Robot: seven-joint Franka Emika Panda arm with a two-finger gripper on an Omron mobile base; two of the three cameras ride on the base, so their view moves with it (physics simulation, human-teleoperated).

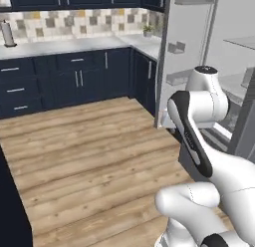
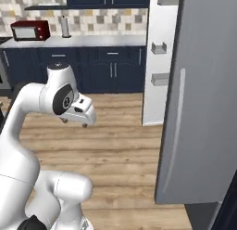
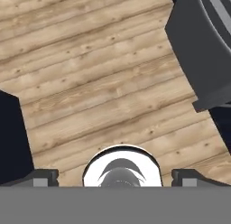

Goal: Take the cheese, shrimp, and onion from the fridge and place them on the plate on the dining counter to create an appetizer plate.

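Observation:
The fridge [image 1: 189, 52] stands open at the right, with door bins and clear glass shelves [image 1: 241, 42] showing. In the right base view its grey outer door [image 2: 199, 108] fills the right side, and a white door with bins [image 2: 159, 62] stands behind it. My gripper [image 2: 74, 123] hangs over the wooden floor left of the fridge, pointing down. In the hand view its fingertips [image 3: 45, 177] stand far apart, and the open gripper [image 3: 116, 175] holds nothing. The cheese, shrimp, onion, plate and dining counter are out of view.
Navy cabinets [image 1: 74, 76] under a pale back-wall counter [image 1: 60, 46] run along the far wall. On that counter stand a red microwave [image 2: 30, 30] and a paper towel roll [image 2: 65, 26]. Wooden floor [image 1: 89, 141] lies open ahead. A dark fridge base [image 3: 203, 51] sits near the hand.

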